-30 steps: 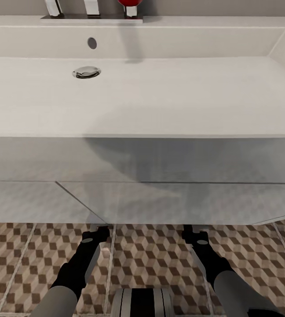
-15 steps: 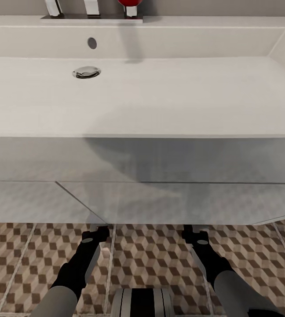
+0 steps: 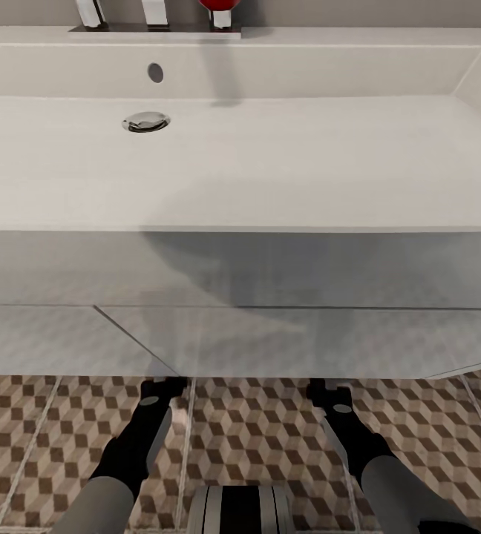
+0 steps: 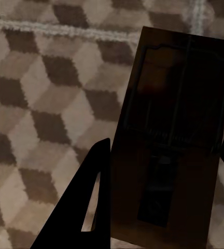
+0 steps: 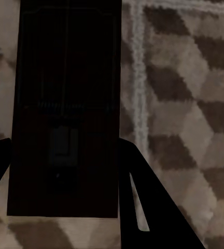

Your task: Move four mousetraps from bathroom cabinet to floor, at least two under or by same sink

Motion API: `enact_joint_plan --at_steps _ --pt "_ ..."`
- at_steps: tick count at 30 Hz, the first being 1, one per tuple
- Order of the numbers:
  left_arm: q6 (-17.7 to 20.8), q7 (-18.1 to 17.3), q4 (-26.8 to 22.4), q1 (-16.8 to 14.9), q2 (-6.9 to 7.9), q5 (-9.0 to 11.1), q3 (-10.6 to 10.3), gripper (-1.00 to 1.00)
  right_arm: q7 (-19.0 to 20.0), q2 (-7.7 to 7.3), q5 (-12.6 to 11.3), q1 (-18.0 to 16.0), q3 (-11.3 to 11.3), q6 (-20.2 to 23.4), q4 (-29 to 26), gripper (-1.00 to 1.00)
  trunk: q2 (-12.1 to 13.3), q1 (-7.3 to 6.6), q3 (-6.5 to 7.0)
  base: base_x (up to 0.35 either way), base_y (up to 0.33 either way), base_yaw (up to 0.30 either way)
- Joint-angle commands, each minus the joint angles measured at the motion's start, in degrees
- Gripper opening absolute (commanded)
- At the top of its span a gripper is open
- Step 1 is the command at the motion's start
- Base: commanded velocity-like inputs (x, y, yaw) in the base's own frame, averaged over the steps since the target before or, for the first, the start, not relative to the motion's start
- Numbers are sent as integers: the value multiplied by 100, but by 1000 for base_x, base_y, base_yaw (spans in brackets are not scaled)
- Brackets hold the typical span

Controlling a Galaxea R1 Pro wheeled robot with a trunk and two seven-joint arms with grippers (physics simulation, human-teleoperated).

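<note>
Head view bright, even, soft render; broad grey shadow on the vanity front (image 3: 218, 282) below the sink (image 3: 270, 163). Both wrist views dim, coarse, blurry; mousetraps (image 4: 174, 140) nearly black, details murky.

Glossy white sink (image 3: 270, 163) (chrome drain (image 3: 145, 122)); matt patterned tiles (image 3: 255, 430).

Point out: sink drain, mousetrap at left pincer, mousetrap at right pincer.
sink drain (image 3: 145, 122), head view, centre of the chrome plug.
left mousetrap (image 4: 174, 129), left wrist view, middle of the dark board.
right mousetrap (image 5: 65, 104), right wrist view, middle of the dark board.
</note>
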Motion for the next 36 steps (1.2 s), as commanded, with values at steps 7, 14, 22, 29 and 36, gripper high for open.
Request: enact_joint_plan --at_steps 7,14,22,29,36 --pt "-139 12 31 -36 -8 -32 5 -100 2 6 39 -3 -37 -44 -6 -100 -1 -1 -4 0 0 0" --pt "-167 12 43 -41 -11 -27 7 -100 2 2 39 -1 -37 -53 -7 -100 -1 -1 -4 0 0 0" --pt "-168 12 163 -132 -11 -12 6 -100 1 -2 24 -3 -37 -56 43 -100 -1 -1 -4 0 0 0" --pt "-289 12 1025 -582 -8 -14 8 -100 -6 -5 14 0 -42 -61 81 -100 -1 -1 -4 0 0 0" --pt "-638 12 1522 -817 -11 -6 11 -100 -4 -10 13 2 -42 -156 104 -100 -1 -1 -4 0 0 0"
